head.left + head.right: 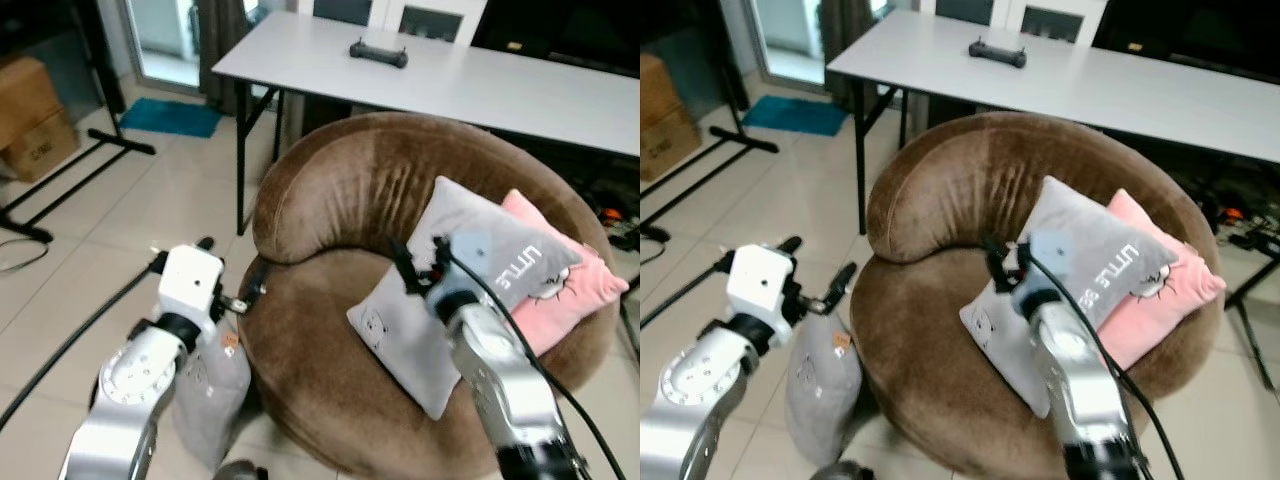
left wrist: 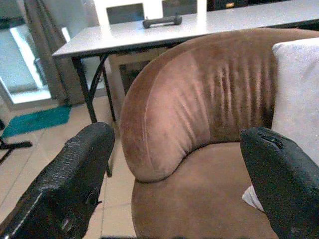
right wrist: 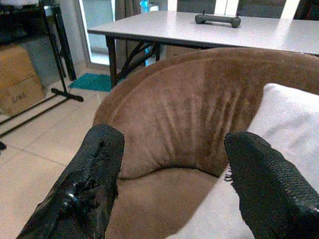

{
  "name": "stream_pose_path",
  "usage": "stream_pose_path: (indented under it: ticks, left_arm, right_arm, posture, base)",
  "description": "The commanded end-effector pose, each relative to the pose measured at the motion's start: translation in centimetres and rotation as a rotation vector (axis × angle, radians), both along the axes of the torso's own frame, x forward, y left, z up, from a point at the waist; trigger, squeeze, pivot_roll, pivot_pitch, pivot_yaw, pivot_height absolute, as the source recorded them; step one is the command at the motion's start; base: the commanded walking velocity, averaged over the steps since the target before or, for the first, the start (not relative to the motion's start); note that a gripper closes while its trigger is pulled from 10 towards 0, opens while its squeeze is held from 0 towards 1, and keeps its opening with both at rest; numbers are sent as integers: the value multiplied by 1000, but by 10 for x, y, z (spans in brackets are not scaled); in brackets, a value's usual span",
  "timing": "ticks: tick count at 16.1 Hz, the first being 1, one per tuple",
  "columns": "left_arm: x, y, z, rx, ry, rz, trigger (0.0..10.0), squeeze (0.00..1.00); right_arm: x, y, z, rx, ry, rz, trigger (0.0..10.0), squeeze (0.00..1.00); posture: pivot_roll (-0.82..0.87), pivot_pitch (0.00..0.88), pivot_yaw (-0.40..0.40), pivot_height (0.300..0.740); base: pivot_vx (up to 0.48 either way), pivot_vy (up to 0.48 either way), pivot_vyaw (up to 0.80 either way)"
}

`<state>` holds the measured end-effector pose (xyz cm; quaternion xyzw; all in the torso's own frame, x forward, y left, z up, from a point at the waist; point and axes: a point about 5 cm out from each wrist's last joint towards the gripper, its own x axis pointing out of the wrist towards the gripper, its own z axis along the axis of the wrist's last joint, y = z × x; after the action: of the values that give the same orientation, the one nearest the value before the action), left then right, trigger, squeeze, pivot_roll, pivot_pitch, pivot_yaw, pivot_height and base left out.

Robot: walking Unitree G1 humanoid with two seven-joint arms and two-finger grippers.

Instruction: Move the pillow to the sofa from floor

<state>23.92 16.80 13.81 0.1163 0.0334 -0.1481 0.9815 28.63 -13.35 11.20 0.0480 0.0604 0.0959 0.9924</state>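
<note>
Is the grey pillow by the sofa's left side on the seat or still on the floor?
On the floor. The grey pillow stands on the tiles against the brown sofa, below the left gripper, whose fingers are open.

Three pillows in all: two on the one brown sofa [image 1: 330, 200], a grey printed pillow [image 1: 470, 270] near the seat's centre and a pink pillow [image 1: 570, 290] just beside it at 3 o'clock, and one grey floor pillow [image 1: 210, 395] on the tiles at the sofa's 8 o'clock. One white table [image 1: 480, 85] stands at 12 o'clock, bearing one black controller [image 1: 378, 53]. Two cardboard boxes sit at 10 o'clock, one teal mat [image 1: 170, 117] at 11 o'clock.
</note>
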Motion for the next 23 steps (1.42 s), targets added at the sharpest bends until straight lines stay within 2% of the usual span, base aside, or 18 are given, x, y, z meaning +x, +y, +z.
stream_pose_path:
  ticks: [1, 8, 12, 15, 17, 19, 20, 23]
  left_arm:
    - [3, -6, 1, 6, -6, -15, 10000, 0]
    - [6, -6, -1, 12, -9, -5, 10000, 0]
    - [8, -7, -1, 11, -10, -7, 10000, 0]
    - [8, -6, -1, 10, -12, -4, 10000, 0]
    - [9, -5, -1, 5, -19, 15, 10000, 0]
    - [11, 0, 0, -19, -58, 98, 10000, 0]
    - [13, 3, 0, -15, -62, 124, 10000, 0]
    - [16, 7, -3, 5, -52, 149, 10000, 0]
  right_arm:
    - [0, -8, -2, -19, 22, -31, 10000, 0]
    - [0, -12, -4, 2, 66, -51, 10000, 0]
    - [-1, -9, -4, -5, 74, -7, 10000, 0]
    - [-1, -6, -4, -16, 74, 18, 10000, 0]
    - [0, -9, -5, -18, 77, 2, 10000, 0]
    - [2, -15, -8, 7, 85, -59, 10000, 0]
    - [2, -16, -9, -17, 84, -65, 10000, 0]
    - [1, -18, -12, -21, 92, -96, 10000, 0]
  posture:
    - [35, 0, -92, 740]
    - [26, 0, -87, 740]
    - [23, 0, -85, 740]
    - [25, 0, -87, 740]
    - [25, 0, -87, 740]
    - [23, 0, -86, 740]
    - [23, 0, -86, 740]
    - [16, 0, -82, 740]
  base:
    - [0, 326, 0]
    - [0, 325, 0]
    - [0, 325, 0]
    - [0, 322, 800]
    - [0, 285, 800]
    - [0, 0, 0]
    - [0, 0, 0]
    - [0, 0, 0]
